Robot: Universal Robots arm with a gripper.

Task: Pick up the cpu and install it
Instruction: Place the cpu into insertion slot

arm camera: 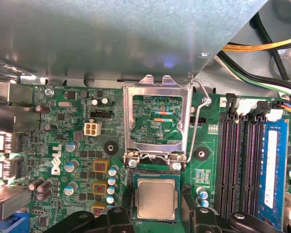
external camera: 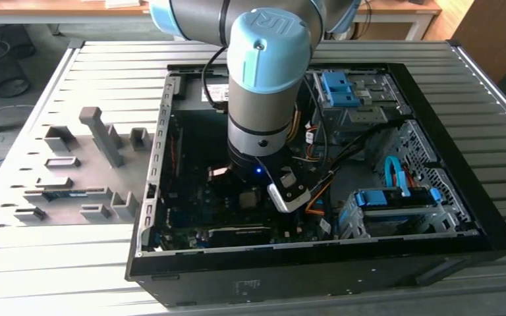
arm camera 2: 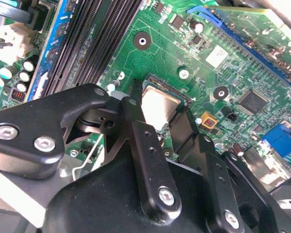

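Item: cpu (arm camera: 156,198), silver-topped square, lying flat within the dark socket (arm camera: 155,175) on the green motherboard (arm camera: 63,145), just beside the raised load plate (arm camera: 157,119) and its wire lever (arm camera: 197,121), with the memory slots (arm camera: 240,160) well apart to one side. Holder: claw (arm camera: 157,212), clenched on the cpu, its black fingers (arm camera: 123,216) pressed to two opposite edges of the chip in both wrist views. Setting: open computer case (external camera: 323,276) on the slatted worktop (external camera: 499,164), the arm (external camera: 257,99) reaching straight down into it. Handling note, as a judgement: the step in hand is gripping the chip to lift it out of the socket. It goes well if the chip is kept level and square to the socket frame and lifted without sideways drag or pressing, and if the fingers hold evenly so that neither edge lifts first. Not determinable: whether the chip rests fully home or sits a hair proud; the contacts beneath it; its corner marker and edge notches. The finger roots are cut off at the frame edge in the first wrist view, and the arm's wrist covers the claw in the exterior view.
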